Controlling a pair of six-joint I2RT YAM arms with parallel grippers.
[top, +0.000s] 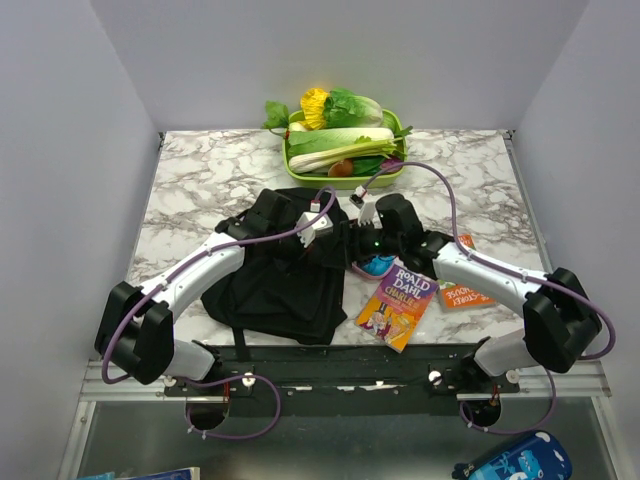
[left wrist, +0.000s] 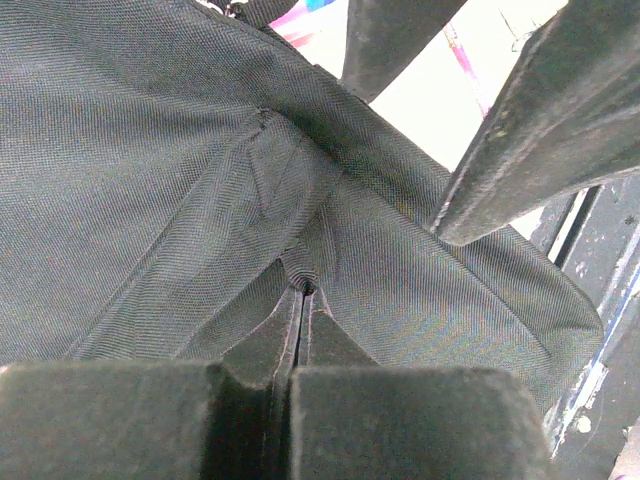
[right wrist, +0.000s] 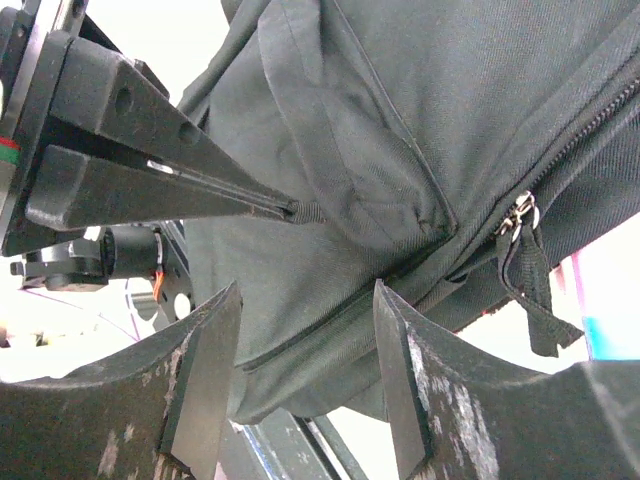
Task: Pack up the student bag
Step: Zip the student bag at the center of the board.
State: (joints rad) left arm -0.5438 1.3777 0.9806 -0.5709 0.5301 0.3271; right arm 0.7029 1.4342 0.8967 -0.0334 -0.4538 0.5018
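Left gripper pinches student bag fold; right gripper spread, perhaps touching.

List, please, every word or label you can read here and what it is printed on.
"ROALD DAHL": cover of the colourful book beside the student bag.
Title beneath it: too small to read.
Lettering on the orange book: too blurred to read.
Wrist views: no text.

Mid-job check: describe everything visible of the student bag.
The student bag is a large, soft black woven-fabric backpack, slumped on the marble table left of centre. A zip pull with a strap tab hangs from one seam. The left tool is shut on a fold of its fabric; the right tool stands open close by it.
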